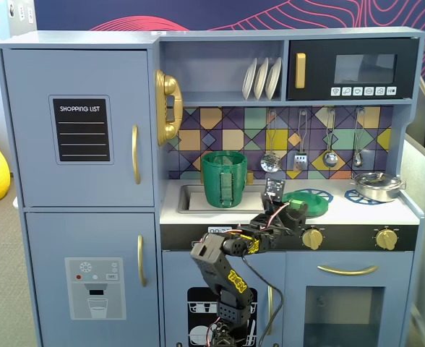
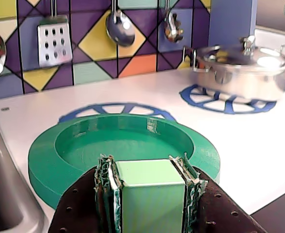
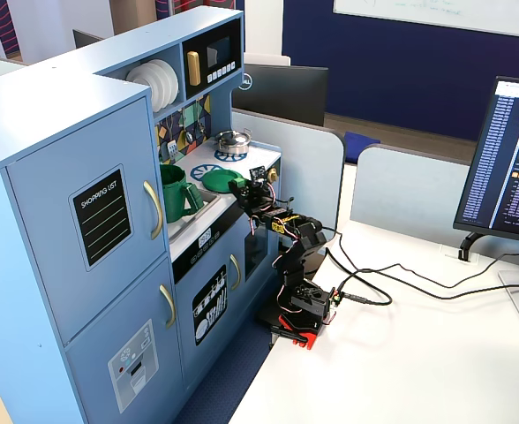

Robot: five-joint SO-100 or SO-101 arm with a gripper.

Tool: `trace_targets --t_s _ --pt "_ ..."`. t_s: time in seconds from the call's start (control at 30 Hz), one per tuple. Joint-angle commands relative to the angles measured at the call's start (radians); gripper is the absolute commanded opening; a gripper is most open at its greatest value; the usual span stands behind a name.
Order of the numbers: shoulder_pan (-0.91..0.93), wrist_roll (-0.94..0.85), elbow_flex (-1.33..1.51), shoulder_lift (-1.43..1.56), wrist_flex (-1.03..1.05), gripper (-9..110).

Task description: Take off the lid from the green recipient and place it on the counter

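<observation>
The bright green lid (image 2: 74, 155) lies flat on the white counter (image 2: 133, 87), over the left blue burner ring. It also shows in both fixed views (image 1: 306, 196) (image 3: 216, 179). My gripper (image 2: 146, 165) is shut on the lid's blocky knob (image 2: 150, 194) at the lid's near side, one taped finger on each side. In a fixed view my gripper (image 1: 296, 209) reaches over the counter's front edge. The dark green recipient (image 1: 225, 178) stands open in the sink, left of the lid, and shows too in the other fixed view (image 3: 178, 193).
A silver metal pan (image 1: 376, 186) with its lid sits on the right burner ring and shows in the wrist view (image 2: 239, 68). The recessed sink (image 2: 2, 194) lies just left of the lid. Utensils (image 1: 299, 155) hang on the tiled back wall.
</observation>
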Motion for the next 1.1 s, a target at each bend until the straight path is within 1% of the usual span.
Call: trace_targets --t_s 0.0,0.03,0.1,0.13,0.27,0.43,0.73,0.87,0.97,1.07 --pt "0.026 -0.017 -0.038 -0.031 -0.081 0" --pt "0.029 -0.011 -0.037 -0.032 -0.091 1" --pt "0.031 0.044 -0.034 -0.021 -0.097 15" --pt "0.032 0.055 -0.032 -0.014 -0.097 18" --pt "0.035 0.078 -0.031 0.029 -0.066 26" --pt "0.021 0.092 -0.029 0.178 0.086 26" --pt "-0.138 0.101 0.002 0.715 0.706 26" --pt "-0.232 0.080 0.080 0.867 0.844 25" --pt "-0.341 0.064 0.141 1.008 0.980 24" --pt "-0.426 0.035 0.193 1.051 0.983 24"
